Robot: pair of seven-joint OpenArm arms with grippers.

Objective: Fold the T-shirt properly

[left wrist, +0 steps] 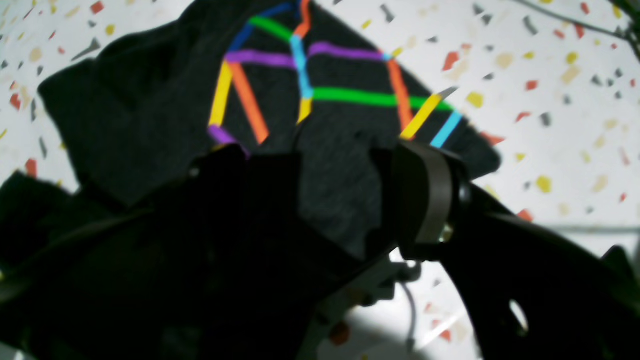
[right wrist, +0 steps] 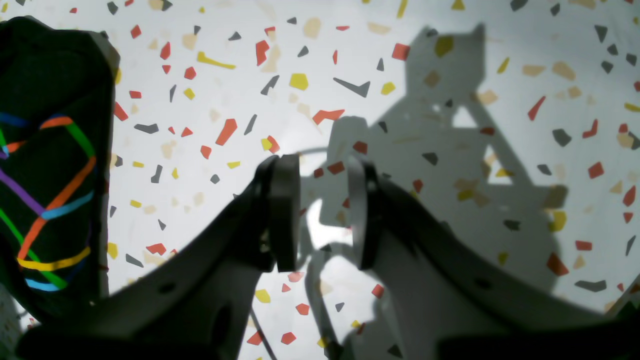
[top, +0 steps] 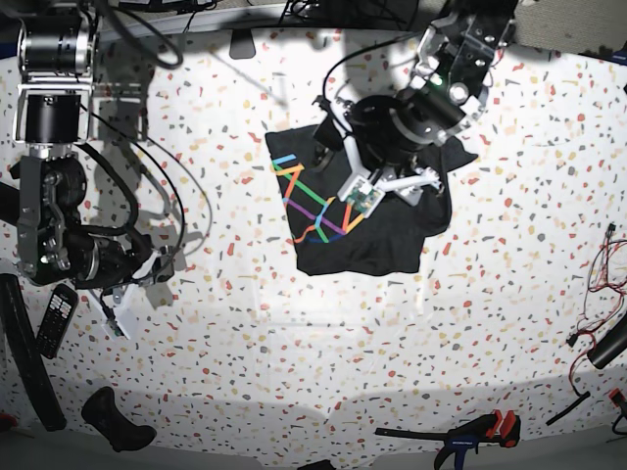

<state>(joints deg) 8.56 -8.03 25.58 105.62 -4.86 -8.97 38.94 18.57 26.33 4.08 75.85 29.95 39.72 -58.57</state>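
Note:
The T-shirt (top: 367, 240) lies in the middle of the table, dark charcoal and partly folded, with its coloured line print (top: 313, 204) facing up on its left part. My left gripper (top: 394, 186) hangs over the shirt just right of the print. In the left wrist view (left wrist: 345, 165) its jaws stand apart, with dark cloth (left wrist: 335, 200) filling the gap and the print (left wrist: 310, 75) just beyond. My right gripper (top: 125, 305) hangs over bare table far left of the shirt. In the right wrist view (right wrist: 324, 210) it is slightly open and empty, with the shirt (right wrist: 50, 190) at the frame's left edge.
A black remote (top: 56, 318) and a long black strap (top: 24, 357) lie at the left edge. A black object (top: 116, 419) sits at the front left. A clamp (top: 470, 436) lies at the front right, and cables (top: 600, 279) at the right edge.

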